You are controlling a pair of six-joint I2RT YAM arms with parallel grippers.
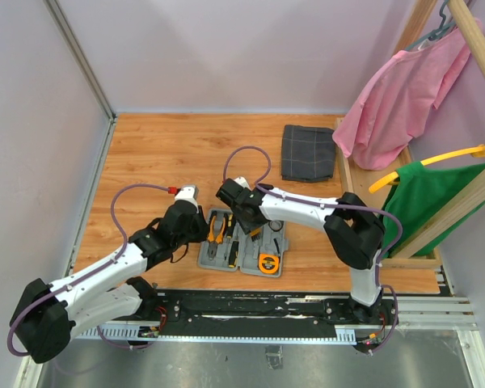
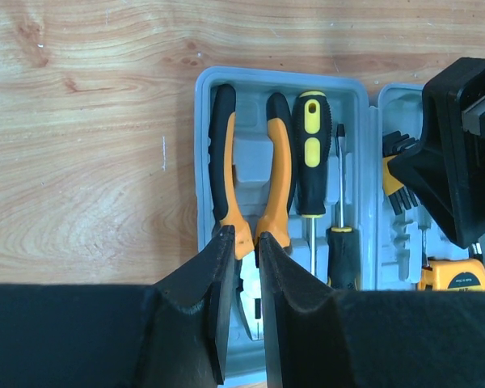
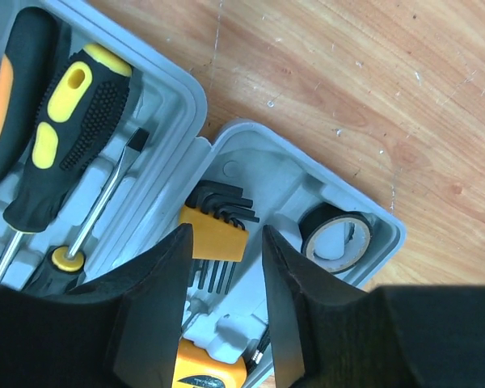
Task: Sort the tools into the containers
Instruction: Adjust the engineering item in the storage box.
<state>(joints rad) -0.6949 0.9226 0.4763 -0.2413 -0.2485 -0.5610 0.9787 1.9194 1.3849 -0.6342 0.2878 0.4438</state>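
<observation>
Left gripper (image 2: 244,238): hangs at the left edge of the open tool case (image 2: 200,145), fingers (image 2: 214,283) nearly together with only a thin slit between them. Sits to the left of the pliers (image 2: 225,162) and well above them, not pinching them. Pliers: lie in the leftmost moulded slot, orange-and-black handles pointing away from the wrist camera and slightly spread. Just right of them, large screwdriver (image 2: 311,153), black-and-yellow handle, in its own slot parallel to the pliers. Next right, small screwdriver (image 2: 340,250) with thin shaft, close beside it and pointing the opposite way. Across the hinge, in the right half of the case, hex key set (image 3: 212,241): yellow holder, black keys fanned out. Right gripper (image 3: 226,234): hovers over that holder, fingers moderately apart, holder showing in the gap, nothing held; contact with the holder not clear. Further right in the same half, black tape roll (image 3: 337,238) seated in a corner pocket. Tape measure (image 1: 267,263), orange, at the near corner of that half. Case itself: rests open and flat on the wooden table (image 1: 145,153), just beyond the arm bases, both wrists close to it. Well behind it and to the right, folded dark checked cloth (image 1: 307,152) on the table. Far right, wooden rack (image 1: 478,40) with pink garment (image 1: 396,89) and green garment (image 1: 428,198) hanging from it.
</observation>
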